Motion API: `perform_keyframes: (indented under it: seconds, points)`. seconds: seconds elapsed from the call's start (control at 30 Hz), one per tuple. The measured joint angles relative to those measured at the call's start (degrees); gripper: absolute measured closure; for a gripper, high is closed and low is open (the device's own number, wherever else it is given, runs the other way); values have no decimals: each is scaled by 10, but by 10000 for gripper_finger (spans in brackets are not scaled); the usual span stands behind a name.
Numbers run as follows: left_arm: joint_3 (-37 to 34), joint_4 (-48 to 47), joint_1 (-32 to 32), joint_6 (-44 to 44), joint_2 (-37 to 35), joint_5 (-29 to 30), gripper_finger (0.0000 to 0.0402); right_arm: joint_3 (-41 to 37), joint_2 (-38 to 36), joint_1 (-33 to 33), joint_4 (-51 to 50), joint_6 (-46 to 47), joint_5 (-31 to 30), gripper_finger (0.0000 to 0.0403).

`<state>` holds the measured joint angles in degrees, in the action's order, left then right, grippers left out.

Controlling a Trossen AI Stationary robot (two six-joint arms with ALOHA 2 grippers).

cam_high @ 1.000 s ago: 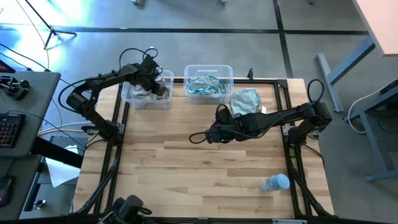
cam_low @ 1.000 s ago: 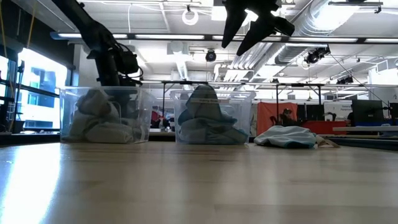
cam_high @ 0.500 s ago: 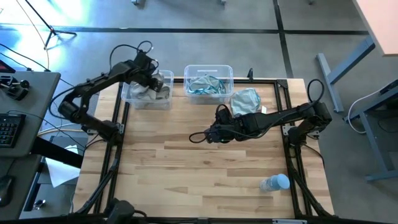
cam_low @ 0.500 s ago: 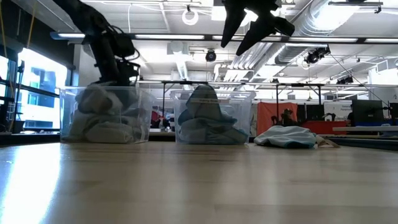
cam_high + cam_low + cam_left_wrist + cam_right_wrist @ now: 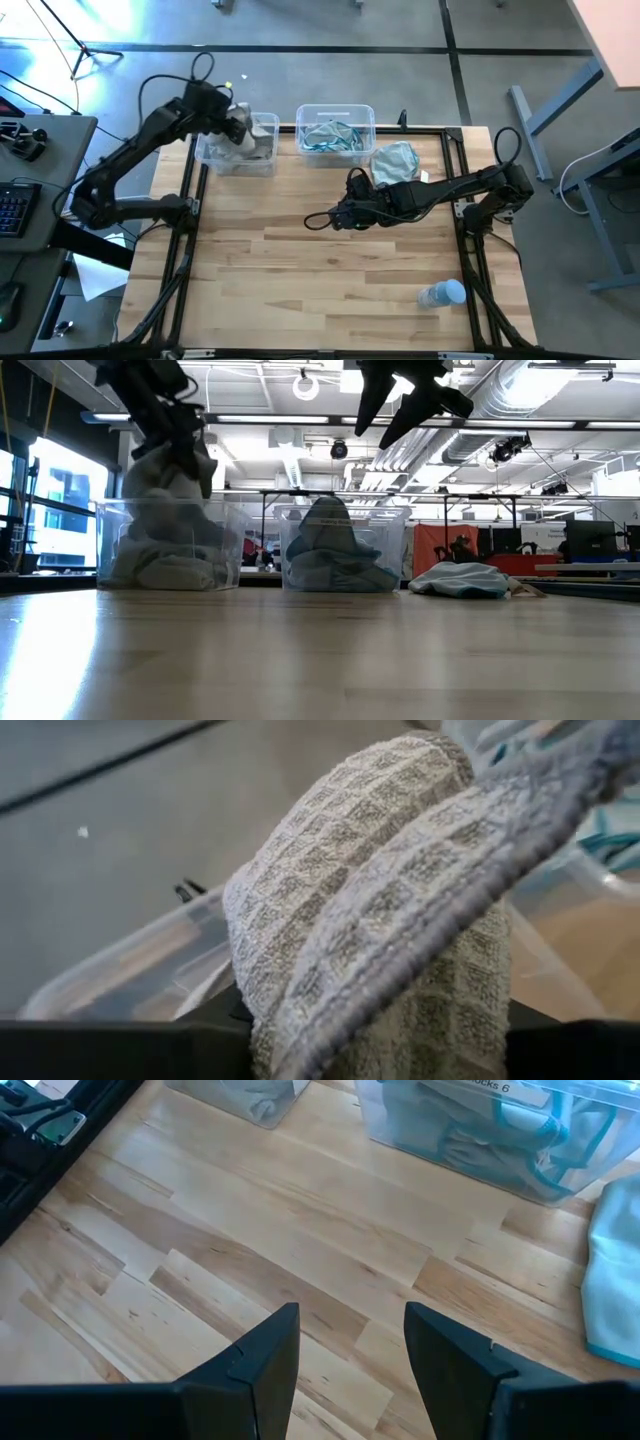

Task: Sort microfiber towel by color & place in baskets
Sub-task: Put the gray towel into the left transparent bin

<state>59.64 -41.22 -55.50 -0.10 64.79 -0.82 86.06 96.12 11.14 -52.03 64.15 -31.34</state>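
Note:
My left gripper point(image 5: 232, 120) is above the left basket point(image 5: 212, 158), shut on a light grey waffle towel point(image 5: 165, 475) that fills the left wrist view point(image 5: 400, 900). More grey cloths lie in that basket point(image 5: 215, 550). The right basket point(image 5: 364, 118) holds pale blue-teal cloths point(image 5: 335, 555). One pale blue towel point(image 5: 394, 160) lies flat on the table to the right of it point(image 5: 460, 580). My right gripper point(image 5: 338, 216) hovers open over the table's middle point(image 5: 350, 1345), high above the wood point(image 5: 405, 400). My left gripper holds the grey towel by its top point(image 5: 168, 448), coming from above. The cloth folds over the fingers and hides the place of contact point(image 5: 330, 970). The towel hangs below the gripper, and its lower end point(image 5: 160, 525) reaches down among the cloths in the left basket.
A small bluish plastic bottle point(image 5: 443, 293) lies near the table's near right corner. Bare wood point(image 5: 300, 270) stretches across the table's middle and near side. A desk with a keyboard point(image 5: 15, 205) stands beyond the table's left edge.
My left gripper has risen out of the left basket and drifted a little toward the table's left edge. It has drawn the grey towel up with it, so the towel now hangs above the basket's rim with its lower end still inside.

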Motion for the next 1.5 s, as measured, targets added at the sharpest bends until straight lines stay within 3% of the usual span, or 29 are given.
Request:
perform_keyframes:
  seconds: [0.27, 0.37, 0.5, 0.87, 1.07, 1.5]
  points:
    - [0, -13, 23, 3, -82, 1, 245, 0, 0, 0, 0, 5, 0, 226]
    - [0, -26, 28, 4, -90, 35, 245, 0, 0, 0, 0, 5, 0, 226]
    - [-25, 7, 26, 16, -87, 91, 245, 0, 0, 0, 3, 5, 0, 226]
    - [-117, 60, 23, 3, -33, 84, 245, 0, 0, 0, 28, 6, -1, 226]
    - [-121, 69, 23, 3, -9, 78, 244, 0, 0, 0, 35, 6, -1, 226]
    - [-66, 45, 23, 4, -9, 62, 160, 0, 0, 0, 34, 1, -2, 226]
